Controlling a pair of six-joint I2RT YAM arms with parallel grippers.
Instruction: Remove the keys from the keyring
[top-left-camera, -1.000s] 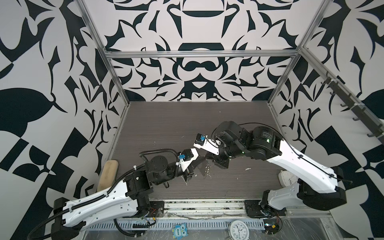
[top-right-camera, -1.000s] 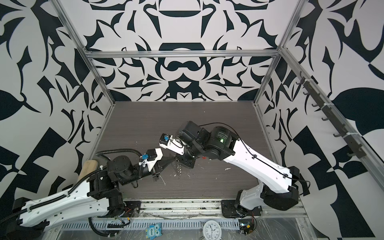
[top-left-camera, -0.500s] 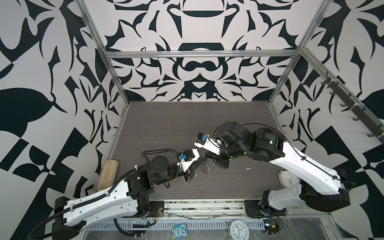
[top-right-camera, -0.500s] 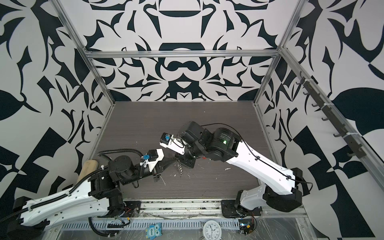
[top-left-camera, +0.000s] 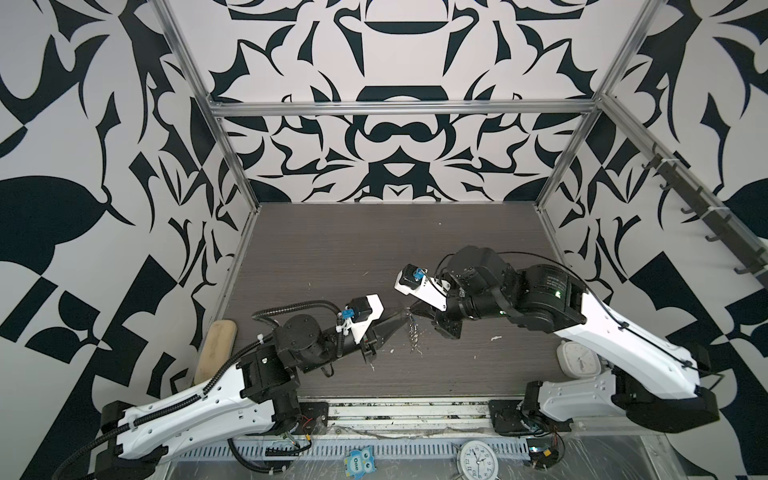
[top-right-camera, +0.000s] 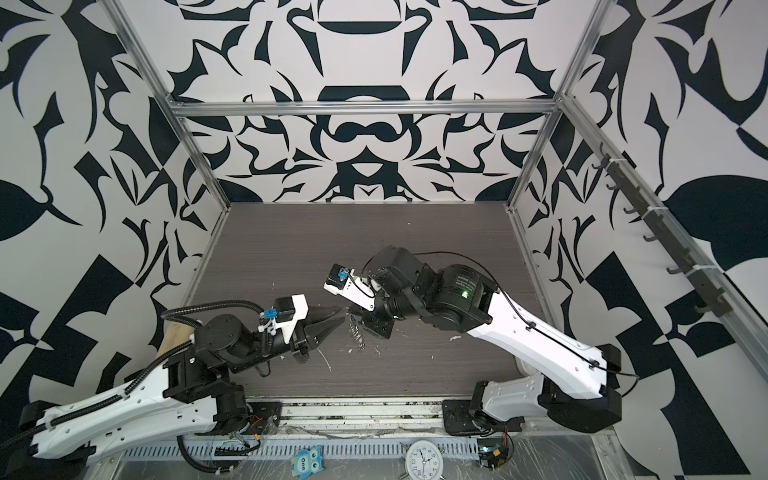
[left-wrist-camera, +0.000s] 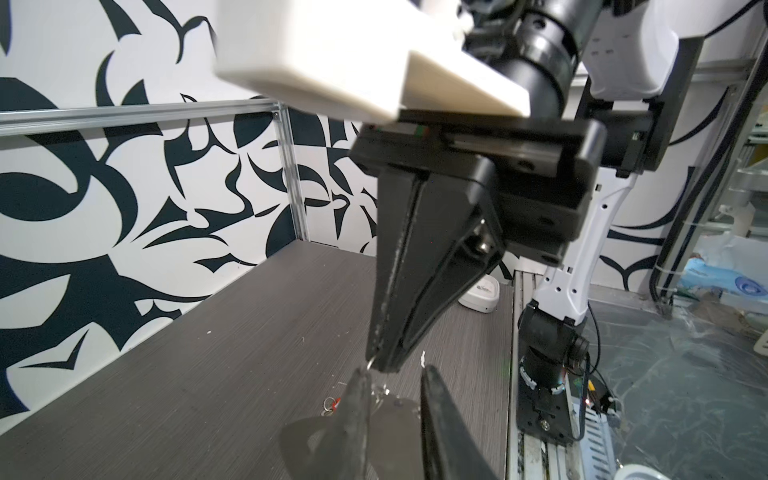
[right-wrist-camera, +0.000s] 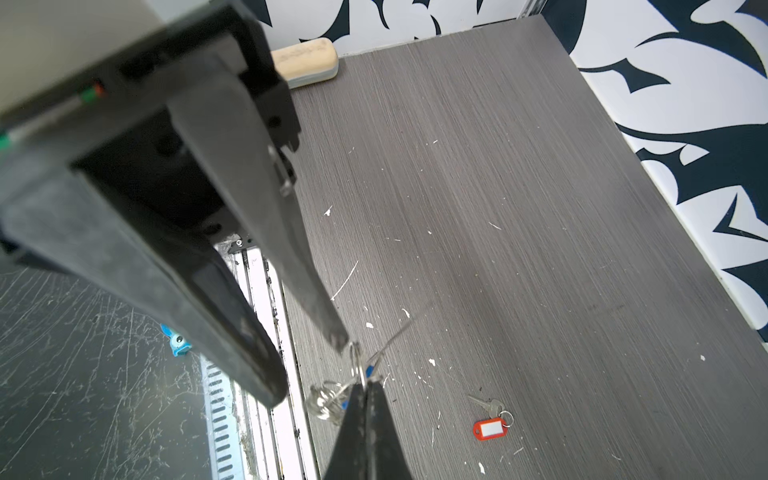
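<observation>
The keyring (left-wrist-camera: 395, 419), a flat silver plate with a row of small rings, hangs above the table; in both top views it shows edge-on (top-left-camera: 412, 334) (top-right-camera: 357, 330). My right gripper (right-wrist-camera: 365, 386) (top-left-camera: 412, 310) is shut on its ring end. My left gripper (left-wrist-camera: 395, 378) (right-wrist-camera: 305, 365) (top-right-camera: 341, 314) is open, and the plate shows between its fingers. One left fingertip (right-wrist-camera: 338, 336) touches the topmost ring. The red key (right-wrist-camera: 490, 428) lies loose on the table with a silver key beside it. A little of the blue key (right-wrist-camera: 372, 368) shows among the rings; the rest is hidden.
A tan block (top-left-camera: 216, 349) lies at the table's left edge. A white square clock (top-left-camera: 579, 359) sits by the right arm's base. White specks dot the grey table (top-left-camera: 374, 257). Below the front rail lie a round clock (top-left-camera: 478, 459) and an owl toy (top-left-camera: 359, 461).
My left gripper's jaws have parted from shut to slightly open beside the keyring. The right gripper still holds the keyring in nearly the same spot.
</observation>
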